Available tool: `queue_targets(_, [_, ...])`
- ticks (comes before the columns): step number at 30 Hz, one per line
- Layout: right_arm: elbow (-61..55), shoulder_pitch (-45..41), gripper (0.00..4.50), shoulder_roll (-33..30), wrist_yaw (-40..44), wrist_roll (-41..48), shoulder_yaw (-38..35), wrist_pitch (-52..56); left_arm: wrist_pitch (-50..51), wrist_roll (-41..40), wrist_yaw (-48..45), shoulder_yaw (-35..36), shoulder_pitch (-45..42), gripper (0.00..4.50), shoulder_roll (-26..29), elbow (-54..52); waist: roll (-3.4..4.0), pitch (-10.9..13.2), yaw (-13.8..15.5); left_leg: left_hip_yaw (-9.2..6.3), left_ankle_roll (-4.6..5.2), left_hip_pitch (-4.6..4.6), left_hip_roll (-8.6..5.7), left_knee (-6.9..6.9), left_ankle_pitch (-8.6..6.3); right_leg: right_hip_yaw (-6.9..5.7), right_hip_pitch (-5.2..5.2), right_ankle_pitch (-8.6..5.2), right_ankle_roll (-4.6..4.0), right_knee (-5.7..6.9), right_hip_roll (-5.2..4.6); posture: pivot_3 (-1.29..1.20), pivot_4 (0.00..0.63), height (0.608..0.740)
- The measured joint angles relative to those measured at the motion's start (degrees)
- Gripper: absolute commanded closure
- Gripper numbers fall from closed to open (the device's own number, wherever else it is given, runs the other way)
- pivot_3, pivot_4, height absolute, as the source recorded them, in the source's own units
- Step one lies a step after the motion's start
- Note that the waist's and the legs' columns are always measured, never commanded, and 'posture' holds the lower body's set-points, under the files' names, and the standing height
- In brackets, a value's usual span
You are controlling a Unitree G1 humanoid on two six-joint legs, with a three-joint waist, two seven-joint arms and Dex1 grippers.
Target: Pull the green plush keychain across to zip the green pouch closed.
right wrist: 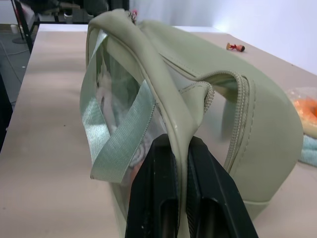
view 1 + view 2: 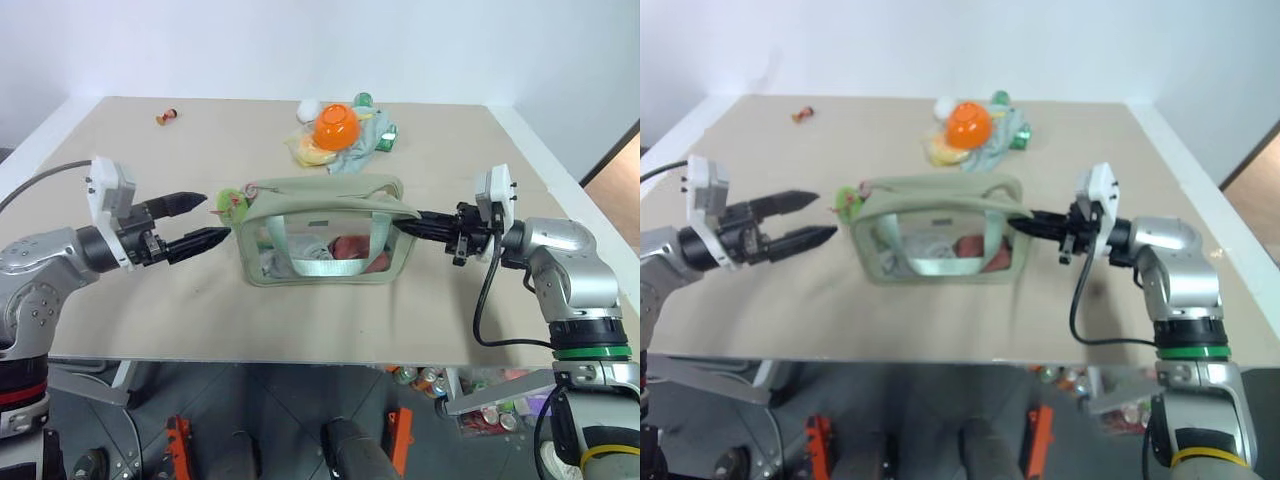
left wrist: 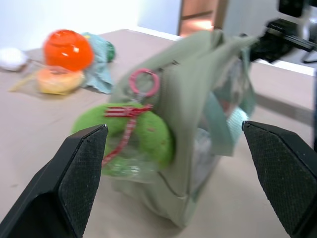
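Pouch (image 2: 325, 232) mid-frame on the surface in the head views; right end effector (image 2: 418, 226) clenches its end. Left wrist view: left end effector (image 3: 176, 144) released, straddling keychain (image 3: 130, 140). We judge closing on it comes next.

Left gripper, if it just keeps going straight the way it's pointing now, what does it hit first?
Most likely the green plush keychain. The left gripper is open and aimed at the near end of the green pouch, where the charm hangs between it and the fabric. Depth is hard to judge, so the fingers may straddle it.
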Motion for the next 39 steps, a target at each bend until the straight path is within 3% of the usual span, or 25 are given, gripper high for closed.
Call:
queue_targets(12, [-10.54, 4.47, 0.02, -4.73, -2.31, 3.98, -3.56, 8.63, -0.08, -1.47, 6.20, 1.23, 1.24, 0.00, -3.68, -1.14, 0.00, 0.00, 0.29, -0.02, 0.00, -0.02, -0.02, 0.04, 0.00, -0.01, 0.02, -0.02, 0.02, 0.02, -0.01, 0.00, 0.150, 0.739])
queue_targets(19, [-15.10, 4.89, 0.02, -4.13, -6.25, 5.03, -4.19, 9.72, -0.11, -1.70, 6.26, 1.13, 2.08, 0.00, -4.32, -0.96, -0.01, 0.00, 0.14, -0.02, -0.01, 0.02, -0.01, 0.05, 0.01, -0.01, 0.02, 0.00, -0.01, 0.03, 0.01, 0.00, 0.150, 0.739])
queue_targets(24, [-14.69, 4.90, 1.95, -3.25, -7.59, 4.34, -3.43, 9.71, -0.95, -1.28, 5.91, 0.88, 1.79, 0.00, -4.32, -0.54, -0.01, 0.00, 0.21, 0.00, -0.01, 0.00, -0.04, 0.06, 0.01, 0.01, 0.03, -0.01, 0.01, 0.02, -0.02, 0.00, 0.150, 0.739])
queue_targets(32, [-12.70, 6.55, 4.44, -3.12, -7.58, 3.41, -3.28, 8.74, -1.32, -0.93, 5.10, 0.55, 1.14, 0.00, -4.31, -0.29, 0.00, 0.00, 0.19, -0.01, -0.01, 0.00, -0.03, 0.03, 0.01, 0.00, 0.01, -0.01, 0.01, 0.02, 0.00, 0.00, 0.150, 0.739])
queue_targets(39, [-12.41, 6.73, 4.44, -3.12, -7.34, 2.88, -3.28, 7.09, -1.26, -0.82, 6.01, 0.61, 0.04, 0.00, -4.32, 0.87, 0.00, 0.00, 0.23, -0.01, -0.01, 0.00, -0.04, 0.06, 0.01, 0.01, 0.03, -0.01, 0.01, 0.02, -0.01, 0.00, 0.150, 0.739])
